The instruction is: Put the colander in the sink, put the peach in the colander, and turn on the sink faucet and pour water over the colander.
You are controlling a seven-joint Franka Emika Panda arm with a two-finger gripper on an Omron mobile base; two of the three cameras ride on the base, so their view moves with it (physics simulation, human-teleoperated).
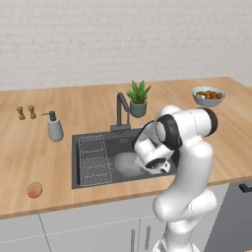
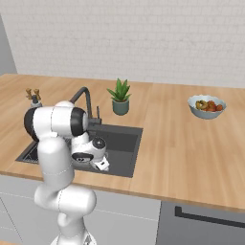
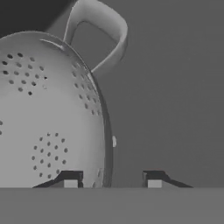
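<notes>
The colander [image 1: 127,164] sits inside the sink [image 1: 96,140], at the centre of the left base view, beside the wire rack [image 1: 93,160]. In the hand view the claw [image 3: 112,180] is open, its tips standing either side of the colander's rim near a handle and not pinching it. This looks like the release, so the sound move is to lift straight up, clear of rim and handle, before swinging away.

The peach [image 1: 34,189] lies on the counter [image 1: 39,147] at lower left, well apart from the sink. The faucet [image 1: 121,112] rises behind the basin, with the soap pump [image 1: 54,127] to its left, a plant [image 1: 138,98] beside it, and a fruit bowl [image 1: 208,96] at upper right. The sink's left wall and rack lie between claw and peach.
</notes>
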